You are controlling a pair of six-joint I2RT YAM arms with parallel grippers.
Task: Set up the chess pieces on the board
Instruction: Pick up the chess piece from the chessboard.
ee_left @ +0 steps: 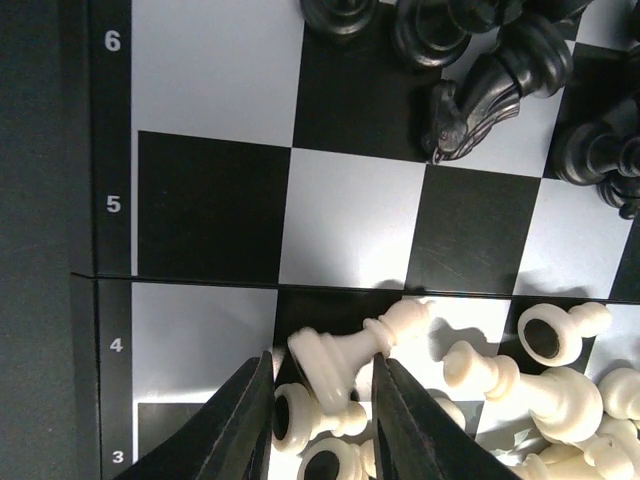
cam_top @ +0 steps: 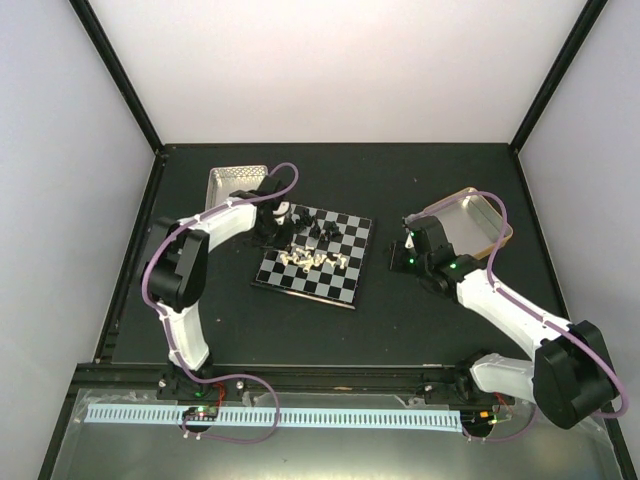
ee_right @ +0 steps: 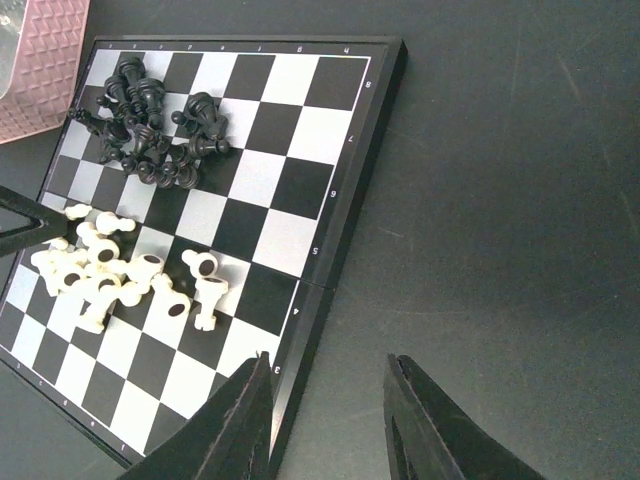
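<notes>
Nearest, a pale slotted strip (cam_top: 300, 415) runs along the near edge of the tabletop (cam_top: 400, 330), between the two arm bases. That surface is matte and dark, shut in by plain white walls (cam_top: 340, 70) and black frame posts (cam_top: 115, 70).

Toward the far left corner sits a pink tin (ee_right: 40, 60), with the left arm reaching past it. The left tool (ee_left: 325, 358) is low over the board (cam_top: 340, 280) and open above a cream pawn (ee_left: 340, 345) that lies on its side near the left rim. Other cream pieces (ee_right: 110, 270) lie tumbled in a heap close against the pawn, two hollow bases just beside the fingers (ee_left: 240, 425).

The board lies flat near the middle of the tabletop, slightly left of centre. Black pieces (ee_right: 150, 140) are bunched on its far part, some upright, a knight (ee_left: 470, 110) on its side.

Just off the board's right rim the right tool (ee_right: 328, 360) hangs released, jaws apart, with only bare tabletop and the board's rim between them.

Toward the right edge rests a gold tin (cam_top: 478, 222), the right arm crossing its near side.
</notes>
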